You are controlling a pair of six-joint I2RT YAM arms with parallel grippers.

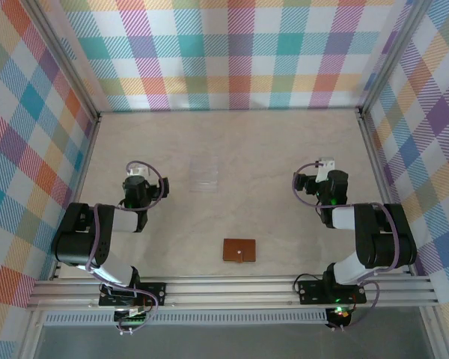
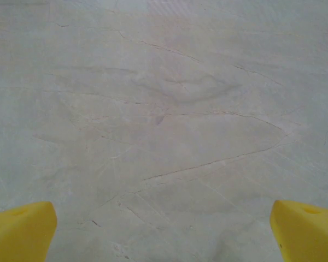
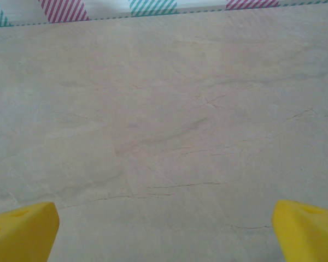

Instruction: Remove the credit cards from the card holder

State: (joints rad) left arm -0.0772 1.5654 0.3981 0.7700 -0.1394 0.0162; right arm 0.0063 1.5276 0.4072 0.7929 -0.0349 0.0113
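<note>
The card holder [image 1: 239, 250], a small brown wallet, lies folded shut with its snap tab toward the near edge, at the table's near middle between the two arm bases. The credit cards are hidden inside it. My left gripper [image 1: 137, 174] rests at the left, well behind and left of the wallet. In the left wrist view its yellow fingertips [image 2: 22, 232] stand wide apart over bare table, open and holding nothing. My right gripper [image 1: 323, 168] sits at the right, likewise open; its yellow fingertips [image 3: 23, 230] frame bare marble.
A clear plastic tray [image 1: 205, 175] lies on the marble-look table [image 1: 269, 149] behind the wallet, between the grippers. Checked cloth walls [image 1: 232, 52] and metal posts close in the back and both sides. A metal rail [image 1: 232, 290] runs along the near edge.
</note>
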